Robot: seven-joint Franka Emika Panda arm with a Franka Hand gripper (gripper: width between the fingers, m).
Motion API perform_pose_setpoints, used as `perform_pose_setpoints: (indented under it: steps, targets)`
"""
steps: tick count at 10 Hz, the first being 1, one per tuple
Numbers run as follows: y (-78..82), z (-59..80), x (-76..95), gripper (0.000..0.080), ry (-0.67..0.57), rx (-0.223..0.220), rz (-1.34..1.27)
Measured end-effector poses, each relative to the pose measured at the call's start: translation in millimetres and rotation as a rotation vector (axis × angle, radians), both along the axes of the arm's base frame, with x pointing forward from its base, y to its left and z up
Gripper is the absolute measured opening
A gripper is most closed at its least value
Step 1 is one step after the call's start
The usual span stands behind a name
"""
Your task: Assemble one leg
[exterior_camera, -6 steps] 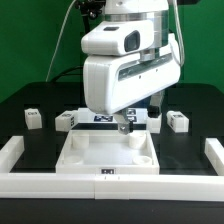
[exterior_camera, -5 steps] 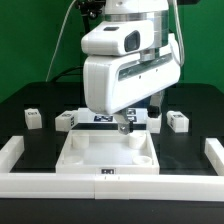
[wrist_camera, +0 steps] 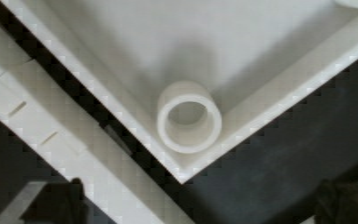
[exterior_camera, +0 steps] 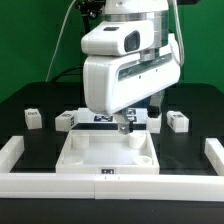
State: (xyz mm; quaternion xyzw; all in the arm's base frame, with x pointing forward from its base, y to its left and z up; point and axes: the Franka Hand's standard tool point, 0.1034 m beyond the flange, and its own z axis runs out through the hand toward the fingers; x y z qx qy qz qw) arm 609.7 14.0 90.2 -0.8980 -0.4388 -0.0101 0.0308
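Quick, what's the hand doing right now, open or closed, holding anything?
Hand: open, holding nothing, above the corner socket of the panel.

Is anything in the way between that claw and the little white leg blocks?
Nothing visible does. The gripper hangs over a corner of the panel, jaws apart and empty; the nearest leg lies well away from it on the table, behind the panel, toward the exterior view's right.

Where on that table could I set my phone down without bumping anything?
Bare black table lies either side of the square panel, up to the rails at the exterior view's left and right. Behind the panel it is crowded: legs and the marker board cluster there.
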Motion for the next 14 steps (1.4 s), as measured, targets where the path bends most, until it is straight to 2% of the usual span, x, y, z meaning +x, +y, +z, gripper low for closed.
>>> perform_pose_setpoints:
  steps: [4,6,7,11,12,13,14]
  targets:
    - [-3.9,-13.9,-24.0,0.065,0.005,-0.005,0.212]
    - [-14.1,-13.0,-31.3,0.065,0.029,-0.013,0.376]
    - [-18.0,-12.5,-36.2,0.065,0.027,-0.014,0.373]
    - [-18.2,-15.2,-37.2,0.065,0.027,-0.013,0.385]
    - [-23.1,-24.6,-45.8,0.065,-0.024,-0.021,0.548]
    - [-25.4,-34.6,-63.6,0.065,-0.01,-0.024,0.654]
    - [-25.3,-37.6,-68.3,0.065,0.007,-0.032,0.696]
